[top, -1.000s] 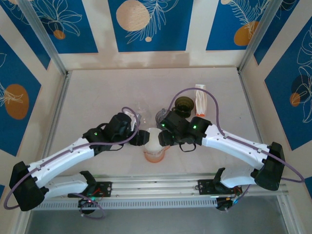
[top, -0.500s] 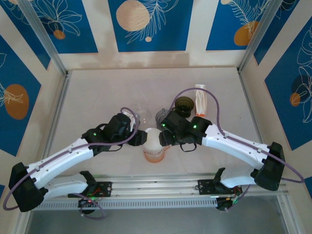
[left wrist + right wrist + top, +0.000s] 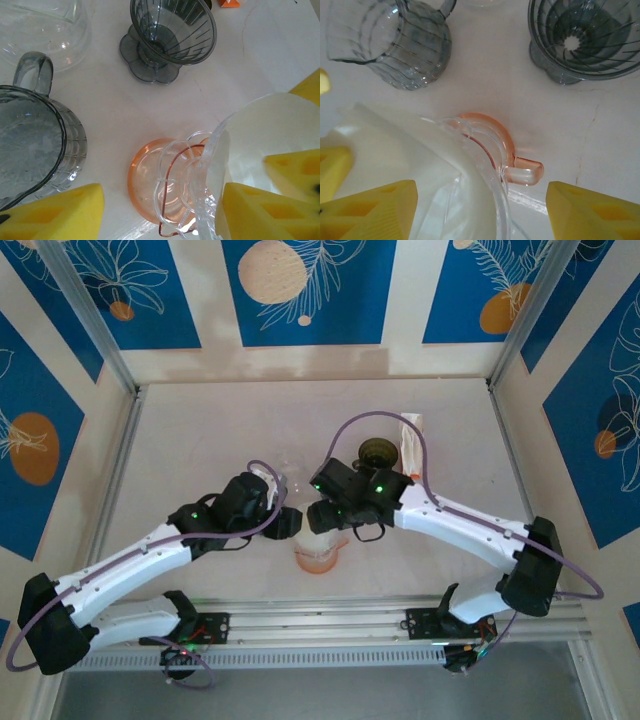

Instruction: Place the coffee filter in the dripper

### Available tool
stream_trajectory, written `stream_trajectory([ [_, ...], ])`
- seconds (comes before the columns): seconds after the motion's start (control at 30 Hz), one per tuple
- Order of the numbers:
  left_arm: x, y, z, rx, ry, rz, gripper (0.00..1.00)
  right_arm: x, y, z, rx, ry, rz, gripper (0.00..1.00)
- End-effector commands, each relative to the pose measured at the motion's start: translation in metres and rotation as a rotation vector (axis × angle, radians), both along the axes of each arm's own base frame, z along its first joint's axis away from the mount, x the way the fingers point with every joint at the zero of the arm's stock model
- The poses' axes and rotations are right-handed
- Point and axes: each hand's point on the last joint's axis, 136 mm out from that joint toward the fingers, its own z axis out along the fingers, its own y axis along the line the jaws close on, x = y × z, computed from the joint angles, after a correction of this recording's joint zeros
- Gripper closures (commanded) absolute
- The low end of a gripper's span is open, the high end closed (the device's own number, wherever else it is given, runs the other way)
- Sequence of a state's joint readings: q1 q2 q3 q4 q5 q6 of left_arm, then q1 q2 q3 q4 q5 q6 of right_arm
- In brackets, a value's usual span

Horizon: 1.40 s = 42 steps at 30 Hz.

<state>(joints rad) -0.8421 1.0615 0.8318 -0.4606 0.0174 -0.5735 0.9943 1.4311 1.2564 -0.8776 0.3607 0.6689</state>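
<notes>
The pale speckled table [image 3: 200,440] is carrying everything, and both white arms are reaching in from its 6 o'clock edge. The left gripper [image 3: 162,210] is standing with its yellow foam fingers [image 3: 55,215] spread wide. One is lying well clear at 8 o'clock of the cone, the other close against the rim at 4 o'clock, so it is clamping nothing. The right gripper [image 3: 481,210] is likewise gaping, with one pad over the paper and the other out beyond the pink handle.

A grey ribbed glass mug [image 3: 35,145] is sitting at 9 o'clock of the work, and a smoked grey ribbed dripper [image 3: 170,35] at 12 o'clock.

The clear glass dripper is standing upright on a pink glass mug between the arms. The white paper coffee filter [image 3: 265,125] is lying inside its cone, with one edge rising above the rim.

The placing is looking largely done. What remains, by my reading, is pressing the paper down flush and drawing both arms away.
</notes>
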Motion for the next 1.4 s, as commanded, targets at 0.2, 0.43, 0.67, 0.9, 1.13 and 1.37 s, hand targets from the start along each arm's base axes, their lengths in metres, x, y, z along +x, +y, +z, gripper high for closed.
stream_trajectory([
  [0.2,0.000,0.002,0.000,-0.007,-0.002,0.003,0.37,-0.004,-0.013,-0.018,-0.120,0.055,0.037,0.30],
  [0.43,0.000,0.003,-0.001,-0.007,0.005,0.003,0.40,-0.003,-0.022,-0.022,-0.143,0.044,0.010,0.31],
  [0.67,0.000,0.001,0.002,-0.019,0.004,-0.003,0.40,0.002,-0.003,-0.011,-0.077,0.016,0.052,0.30],
  [0.9,0.000,0.000,0.000,-0.023,0.008,-0.006,0.40,0.001,-0.004,-0.033,-0.136,0.060,0.057,0.30],
  [1.13,-0.001,-0.001,-0.002,-0.026,0.013,-0.007,0.40,-0.001,-0.003,-0.051,-0.176,0.090,0.070,0.30],
  [1.37,-0.002,0.000,-0.002,-0.033,0.015,-0.006,0.40,-0.003,-0.004,-0.062,-0.197,0.099,0.073,0.31],
])
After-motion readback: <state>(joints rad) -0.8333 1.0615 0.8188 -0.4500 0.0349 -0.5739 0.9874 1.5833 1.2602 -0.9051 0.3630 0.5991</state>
